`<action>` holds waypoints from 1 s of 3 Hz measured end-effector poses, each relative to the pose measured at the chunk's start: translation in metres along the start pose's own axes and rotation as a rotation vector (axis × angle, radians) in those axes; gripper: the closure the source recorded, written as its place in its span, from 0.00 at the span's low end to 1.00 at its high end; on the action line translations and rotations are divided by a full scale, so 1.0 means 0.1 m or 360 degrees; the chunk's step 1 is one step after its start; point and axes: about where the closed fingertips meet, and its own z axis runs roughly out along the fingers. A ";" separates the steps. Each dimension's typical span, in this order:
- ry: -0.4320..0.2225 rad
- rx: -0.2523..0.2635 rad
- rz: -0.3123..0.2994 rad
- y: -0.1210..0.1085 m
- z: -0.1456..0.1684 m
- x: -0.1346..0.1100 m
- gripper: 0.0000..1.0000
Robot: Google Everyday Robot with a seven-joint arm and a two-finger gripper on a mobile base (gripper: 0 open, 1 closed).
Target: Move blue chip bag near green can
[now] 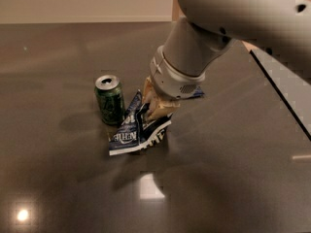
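Note:
The green can (110,100) stands upright on the dark table (58,169), left of centre. The blue chip bag (132,131) is crumpled and touches the table just right of the can, its left edge very close to the can's base. My gripper (154,107) comes down from the upper right and is opening at the bag's top right part. The tan fingers (150,100) show above the bag. The large grey arm (194,57) hides the table behind it.
A small dark blue flat packet (197,93) peeks out behind the wrist. The table's right edge (282,98) runs diagonally, with a paler surface beyond it. A pale wall (82,4) lies at the back. Light reflections show on the tabletop near the front.

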 end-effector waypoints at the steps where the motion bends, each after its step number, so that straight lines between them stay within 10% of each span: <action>1: -0.0004 0.0002 -0.0023 -0.10 0.05 -0.03 0.62; 3: 0.0004 0.0010 -0.0036 -0.15 0.05 -0.02 0.15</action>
